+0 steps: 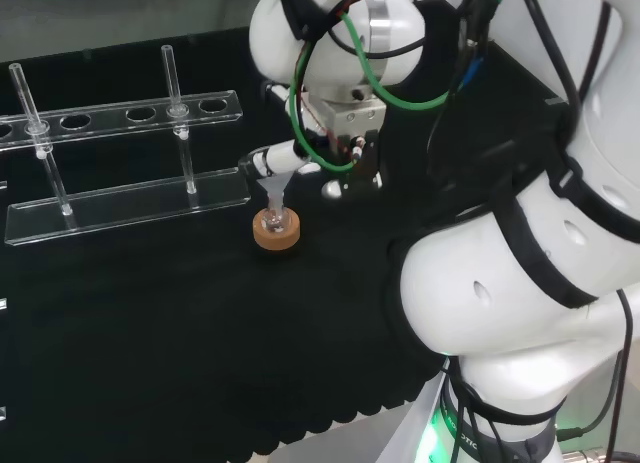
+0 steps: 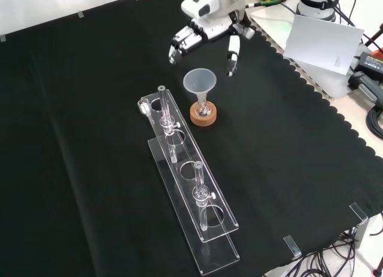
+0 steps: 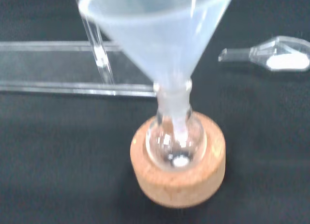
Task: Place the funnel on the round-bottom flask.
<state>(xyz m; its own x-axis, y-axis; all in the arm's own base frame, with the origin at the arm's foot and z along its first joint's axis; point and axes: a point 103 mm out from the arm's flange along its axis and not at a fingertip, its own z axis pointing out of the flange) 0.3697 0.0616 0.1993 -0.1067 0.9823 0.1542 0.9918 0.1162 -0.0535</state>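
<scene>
Funnel point(image 2: 200, 84) just below robot hand point(image 2: 206, 27)

Even, fairly bright overhead light falls on the black cloth point(image 2: 90, 139), which soaks it up and shows almost no cast shadows. In the head view the white arm links point(image 1: 520, 283) are the brightest surfaces, with soft highlights on their curves and a green glow at the base. In the front view thin glints run along the edges of the clear test-tube rack point(image 2: 191, 199). The wrist view is soft throughout: the funnel point(image 3: 160, 35) close to the lens is hazy and milky, the cork ring point(image 3: 179, 178) is slightly sharper, and the rack behind is blurred. A small bright reflection sits in the bulb of the round-bottom flask point(image 3: 177, 144).
</scene>
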